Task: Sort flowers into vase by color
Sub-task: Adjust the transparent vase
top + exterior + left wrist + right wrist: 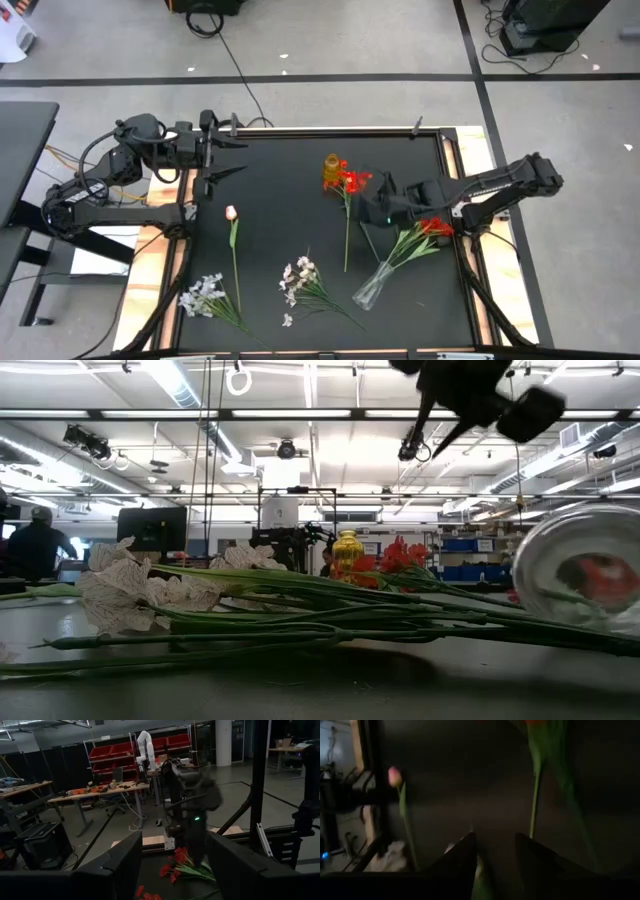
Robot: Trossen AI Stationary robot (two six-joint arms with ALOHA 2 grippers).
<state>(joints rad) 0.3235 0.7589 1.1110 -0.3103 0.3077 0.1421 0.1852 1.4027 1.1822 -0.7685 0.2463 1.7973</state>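
My right gripper (pixel 372 192) hangs open above the table's middle right, beside a red flower (pixel 352 182) whose stem runs toward the near edge; nothing is between its fingers (pixel 495 837). A small yellow vase (pixel 332 170) stands next to that blossom. Another red flower (pixel 430 227) lies with its stem end in a clear glass vase (pixel 372 285) that lies on its side. A pink tulip (pixel 231 212) lies flat on the left. Two white sprays (pixel 205 295) (pixel 300 275) lie near the front. My left gripper (pixel 228 158) waits open at the far left corner.
The black tabletop (pixel 290 200) has bare room between the tulip and the red flower. Wooden side rails (pixel 455 150) border the table. In the low view the white sprays (pixel 130 595) and green stems lie across the foreground, with the glass vase (pixel 590 570) at the right.
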